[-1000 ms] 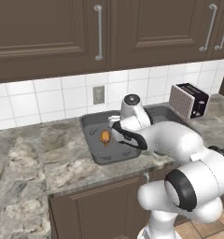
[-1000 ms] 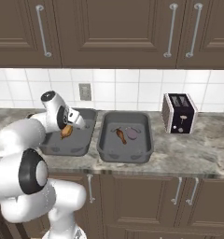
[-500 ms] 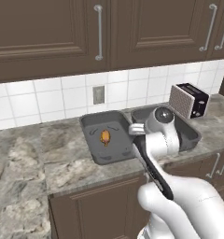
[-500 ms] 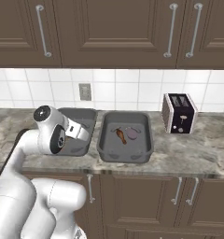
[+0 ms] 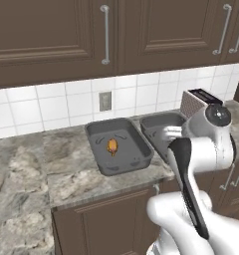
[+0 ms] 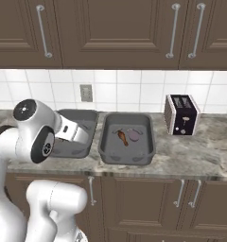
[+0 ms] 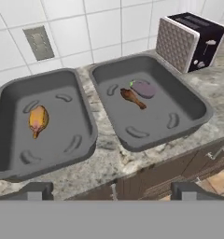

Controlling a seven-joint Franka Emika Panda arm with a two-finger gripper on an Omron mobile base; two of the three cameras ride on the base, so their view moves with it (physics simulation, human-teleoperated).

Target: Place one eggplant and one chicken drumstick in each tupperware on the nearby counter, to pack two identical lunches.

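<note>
Two dark grey tupperwares stand side by side on the marbled counter (image 7: 107, 158). In the left tupperware (image 7: 58, 136) (image 5: 127, 149) lies a golden-orange chicken drumstick (image 7: 38, 120) (image 5: 112, 146). Inside the right tupperware (image 7: 179, 108) (image 6: 129, 149) a reddish-brown drumstick (image 7: 132, 97) (image 6: 121, 137) rests next to a pale mauve eggplant (image 7: 143, 88) (image 6: 134, 134). My gripper (image 7: 112, 190) hangs back over the counter's front edge, open and empty, looking down on both tubs. The arm covers part of the right tub in the left base view and part of the left tub in the right base view.
A ribbed silver toaster (image 7: 191, 39) (image 6: 181, 115) stands to the right of the tubs against the tiled wall. A wall outlet (image 7: 39, 42) sits behind the left tub. Dark upper cabinets (image 5: 106, 35) hang above, and bare counter (image 5: 27, 164) stretches to the left.
The arm has pulled back from above the left tub toward the counter's front edge and swung right. The golden drumstick stays in the left tub. The gripper stayed open.
</note>
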